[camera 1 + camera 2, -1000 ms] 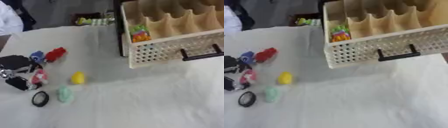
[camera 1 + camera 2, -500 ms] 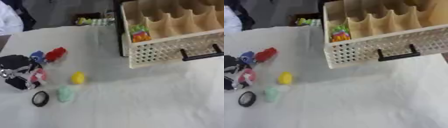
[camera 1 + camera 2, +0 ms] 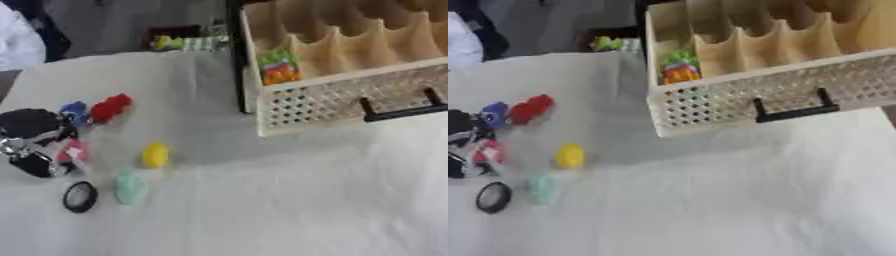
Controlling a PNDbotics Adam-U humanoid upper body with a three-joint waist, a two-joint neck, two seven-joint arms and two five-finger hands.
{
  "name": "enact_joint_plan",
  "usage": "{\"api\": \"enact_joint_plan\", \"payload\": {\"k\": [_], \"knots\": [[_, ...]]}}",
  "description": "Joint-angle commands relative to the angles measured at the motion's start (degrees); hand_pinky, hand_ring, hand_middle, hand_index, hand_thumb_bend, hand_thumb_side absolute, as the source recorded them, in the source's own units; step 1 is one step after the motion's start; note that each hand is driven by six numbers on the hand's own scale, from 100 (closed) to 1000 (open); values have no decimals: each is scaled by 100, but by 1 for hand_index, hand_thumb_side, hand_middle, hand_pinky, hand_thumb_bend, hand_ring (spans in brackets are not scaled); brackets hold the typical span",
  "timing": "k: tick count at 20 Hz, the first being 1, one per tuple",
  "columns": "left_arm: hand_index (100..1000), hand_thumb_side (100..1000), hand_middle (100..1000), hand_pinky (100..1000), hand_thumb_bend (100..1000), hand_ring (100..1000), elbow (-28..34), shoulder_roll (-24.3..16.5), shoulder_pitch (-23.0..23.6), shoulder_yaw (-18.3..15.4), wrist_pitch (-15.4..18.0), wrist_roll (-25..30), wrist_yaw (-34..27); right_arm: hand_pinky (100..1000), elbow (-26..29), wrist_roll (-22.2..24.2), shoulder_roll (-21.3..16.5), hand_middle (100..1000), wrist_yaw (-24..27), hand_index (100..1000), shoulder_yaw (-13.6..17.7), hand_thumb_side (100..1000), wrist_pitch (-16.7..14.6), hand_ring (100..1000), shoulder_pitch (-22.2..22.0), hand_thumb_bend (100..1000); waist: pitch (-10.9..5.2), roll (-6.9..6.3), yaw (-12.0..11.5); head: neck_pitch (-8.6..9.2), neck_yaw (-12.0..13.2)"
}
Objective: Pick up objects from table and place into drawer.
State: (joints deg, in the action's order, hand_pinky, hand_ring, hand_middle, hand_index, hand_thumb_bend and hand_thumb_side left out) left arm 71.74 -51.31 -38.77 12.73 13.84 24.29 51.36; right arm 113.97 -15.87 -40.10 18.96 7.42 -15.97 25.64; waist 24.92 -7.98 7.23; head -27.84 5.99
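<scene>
The left hand curls around a small pink object. The wooden drawer has a perforated front and a black handle.

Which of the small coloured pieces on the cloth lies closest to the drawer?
The yellow piece; the red, blue, pink and pale green ones all sit farther left of the drawer.

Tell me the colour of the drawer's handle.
Black; the handle shows best in the right eye view.

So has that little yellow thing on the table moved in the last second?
No. The yellow thing sits where it did, same spot relative to the drawer and the red thing.
</scene>
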Motion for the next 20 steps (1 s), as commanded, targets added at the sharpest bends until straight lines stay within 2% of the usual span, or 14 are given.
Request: {"api": "enact_joint_plan", "payload": {"k": [1, 13, 20], "knots": [[621, 239, 462, 160, 100, 387, 22, -161, -35, -89, -49, -66, -118, 511, 62, -30, -106, 389, 73, 686, 84, 981, 1, 499, 27, 100, -147, 40, -18, 48, 23], [549, 242, 447, 128, 100, 363, 205, -198, -10, -164, -190, -128, -533, 513, 62, -85, -73, 391, 106, 683, 99, 977, 33, 500, 9, 100, -211, 56, -50, 21, 25], [525, 245, 431, 101, 100, 345, 748, -336, -37, -343, -278, -87, -1095, 513, 62, -110, -87, 391, 127, 682, 95, 977, 51, 500, -18, 100, -306, 63, -89, -30, -55]]}}
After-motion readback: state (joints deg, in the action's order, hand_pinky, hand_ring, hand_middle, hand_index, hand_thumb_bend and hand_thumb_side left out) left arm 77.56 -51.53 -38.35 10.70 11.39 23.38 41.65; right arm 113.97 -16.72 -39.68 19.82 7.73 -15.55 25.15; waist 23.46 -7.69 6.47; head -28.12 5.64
